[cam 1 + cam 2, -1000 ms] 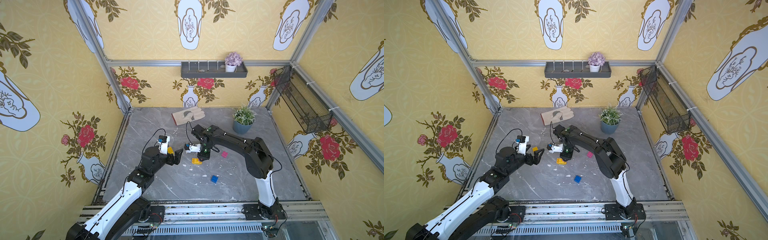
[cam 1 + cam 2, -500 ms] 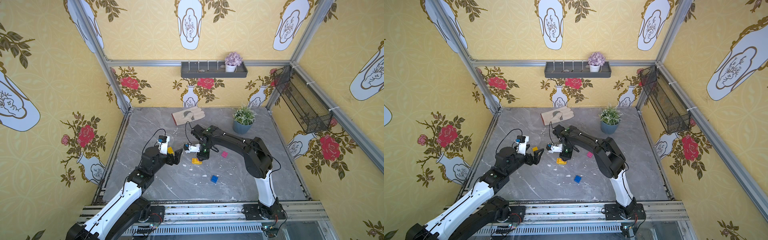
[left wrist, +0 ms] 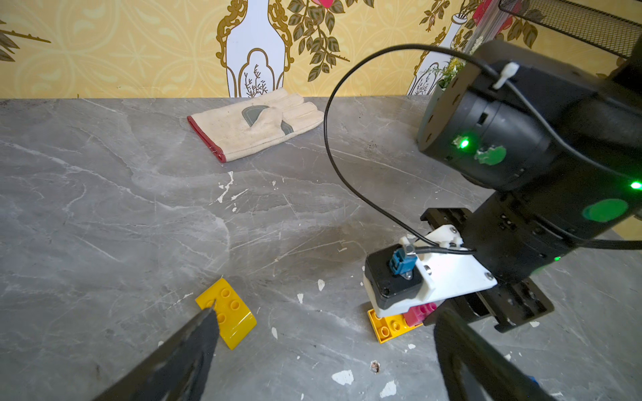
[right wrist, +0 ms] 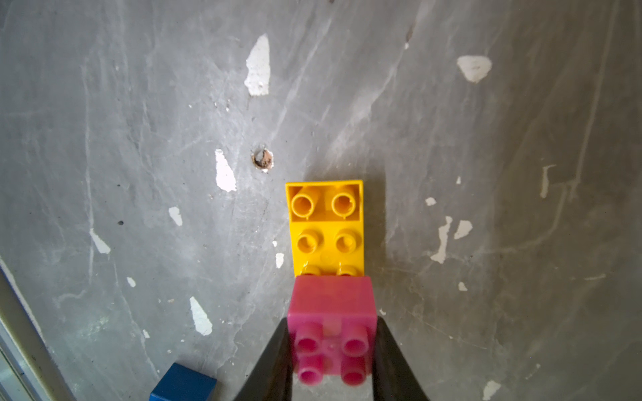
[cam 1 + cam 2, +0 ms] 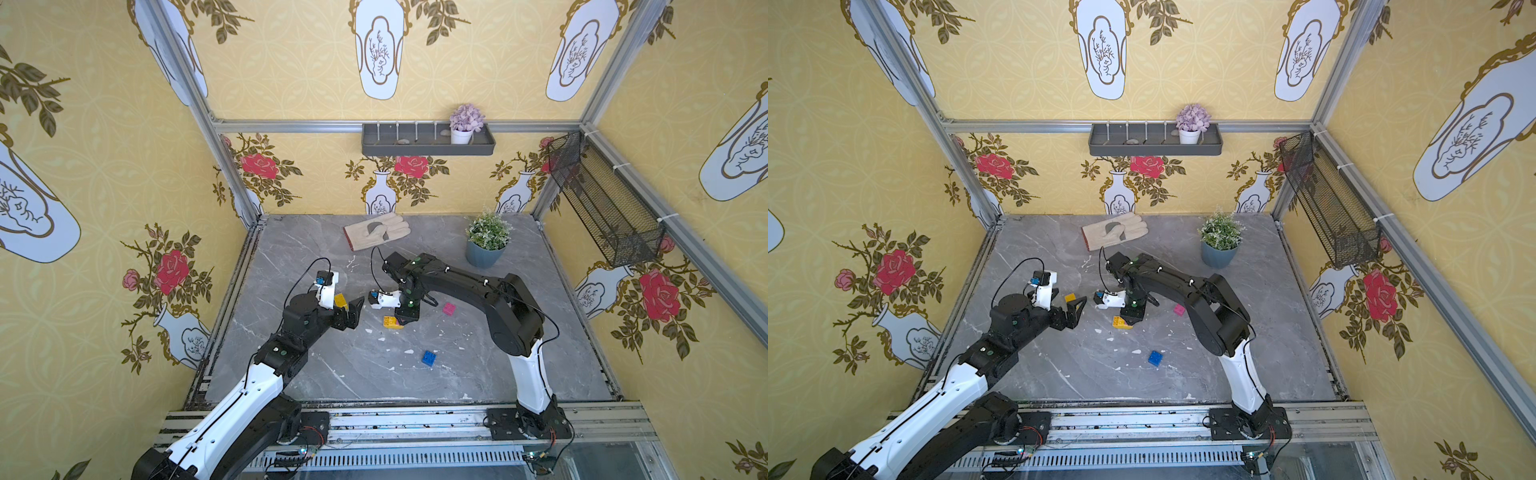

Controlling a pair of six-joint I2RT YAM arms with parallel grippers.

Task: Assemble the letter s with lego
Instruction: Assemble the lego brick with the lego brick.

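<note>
Grey marble-patterned surface [image 5: 374,374], walled on three sides, open room toward its near edge. The left hand [image 5: 355,312], jaws wide and empty, hangs beside a yellow oblong studded plastic brick [image 3: 227,317]. The right hand [image 4: 331,333] clamps a pink square brick [image 4: 331,302] set on the end of a second yellow oblong brick [image 4: 326,225]. A blue square brick [image 5: 429,358] and second pink square brick [image 5: 449,308] lie apart.

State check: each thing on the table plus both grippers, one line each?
left gripper: jaws open, empty, by the loose yellow brick.
right gripper: jaws shut on the held pink brick.
held pink brick: studs up, atop one end of the base yellow brick.
base yellow brick: flat, studs up.
loose yellow brick: flat, unattached.
loose pink brick: unattached.
blue brick: unattached.
glove: lying flat.
potted plant: upright.
</note>
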